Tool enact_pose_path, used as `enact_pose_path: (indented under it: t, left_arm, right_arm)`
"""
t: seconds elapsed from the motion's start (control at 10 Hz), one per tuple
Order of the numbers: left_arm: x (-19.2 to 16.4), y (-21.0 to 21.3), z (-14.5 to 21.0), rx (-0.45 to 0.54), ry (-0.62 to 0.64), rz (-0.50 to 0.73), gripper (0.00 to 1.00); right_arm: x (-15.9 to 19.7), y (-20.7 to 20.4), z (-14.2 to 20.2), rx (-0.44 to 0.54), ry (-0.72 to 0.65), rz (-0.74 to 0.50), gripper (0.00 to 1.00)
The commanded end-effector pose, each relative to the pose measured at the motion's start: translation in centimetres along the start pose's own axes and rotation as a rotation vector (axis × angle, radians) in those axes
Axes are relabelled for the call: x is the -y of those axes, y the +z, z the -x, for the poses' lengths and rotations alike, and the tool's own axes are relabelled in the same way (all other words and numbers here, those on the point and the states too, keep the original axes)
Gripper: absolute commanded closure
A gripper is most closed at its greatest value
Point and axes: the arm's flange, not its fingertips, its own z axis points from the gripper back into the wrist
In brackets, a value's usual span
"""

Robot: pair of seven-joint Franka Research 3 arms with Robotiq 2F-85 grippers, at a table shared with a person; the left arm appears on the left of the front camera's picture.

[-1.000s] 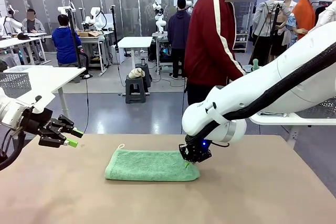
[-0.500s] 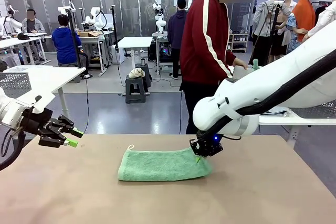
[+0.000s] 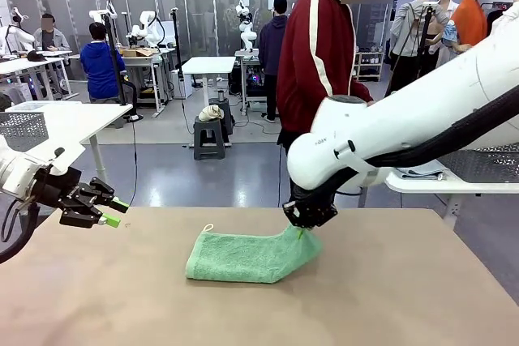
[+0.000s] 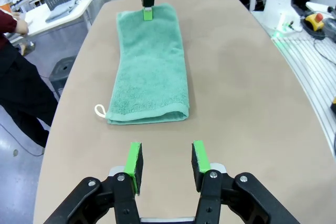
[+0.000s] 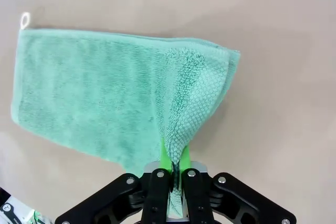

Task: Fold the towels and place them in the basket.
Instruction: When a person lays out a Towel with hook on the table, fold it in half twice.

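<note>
no readable text, label, brand, number or sign anywhere

The front view looks level across the table point(image 3: 405, 297) from the robot's side, at middling range, with the person point(image 3: 320, 54) at 12 o'clock. The left wrist view sits low behind the left gripper point(image 4: 166, 153) at 6 o'clock, facing along the table to the towel point(image 4: 149, 66) and the right gripper point(image 4: 148, 11) at 12. The right wrist view looks steeply down, close on the towel. All three share towel and table.
</note>
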Motion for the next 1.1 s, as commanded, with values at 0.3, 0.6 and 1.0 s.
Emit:
enact_pose_path:
  t: [0.3, 0.6, 1.0]
  left_arm:
    - [0.1, 0.1, -0.3, 0.000, 0.009, -0.003, 0.50]
    - [0.1, 0.1, -0.3, 0.000, 0.009, -0.003, 0.50]
    - [0.1, 0.1, -0.3, 0.000, 0.009, -0.003, 0.50]
  right_arm:
    - [-13.1, -0.8, -4.5, -0.052, -0.028, 0.027, 0.96]
    - [-17.6, -3.4, -6.1, -0.057, -0.062, -0.003, 0.96]
    - [-19.8, -7.5, -6.8, -0.061, -0.062, -0.029, 0.96]
